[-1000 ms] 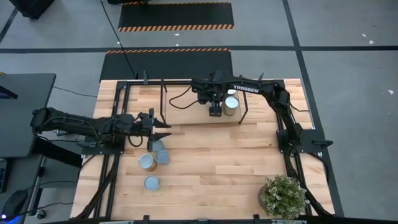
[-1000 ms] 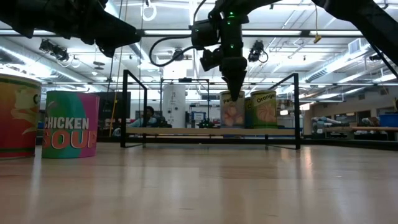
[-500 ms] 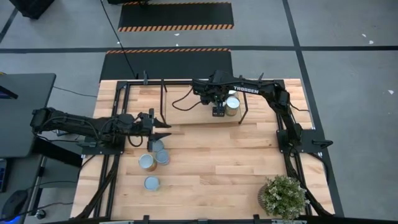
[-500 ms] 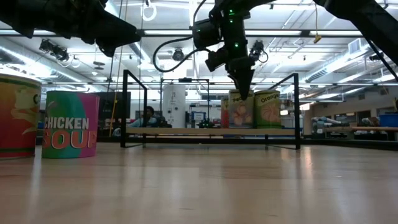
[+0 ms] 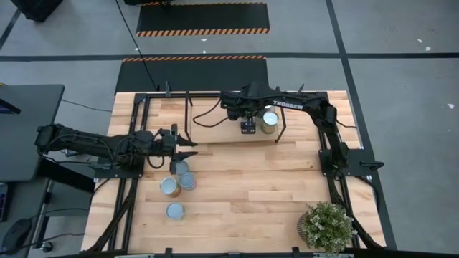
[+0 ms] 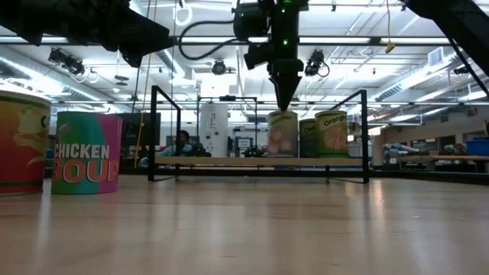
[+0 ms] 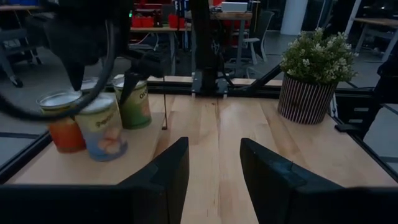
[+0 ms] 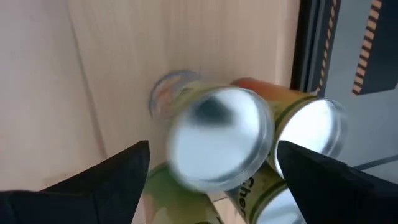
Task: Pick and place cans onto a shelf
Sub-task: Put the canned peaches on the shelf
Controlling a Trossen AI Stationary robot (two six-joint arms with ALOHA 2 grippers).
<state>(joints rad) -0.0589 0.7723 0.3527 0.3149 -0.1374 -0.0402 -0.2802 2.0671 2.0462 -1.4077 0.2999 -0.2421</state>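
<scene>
Silver-topped cans stand on our shelf; right gripper hovers wide above, left gripper open, empty.

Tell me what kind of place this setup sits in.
Probably a robotics lab or workshop hall. The low view shows a high ceiling with strip lights and workbenches behind the table; the high view shows a grey floor with hazard-striped mats around the wooden table.

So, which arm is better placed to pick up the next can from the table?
Left. Its open gripper hovers beside the four cans on the table, while the right gripper is over the shelf.
</scene>
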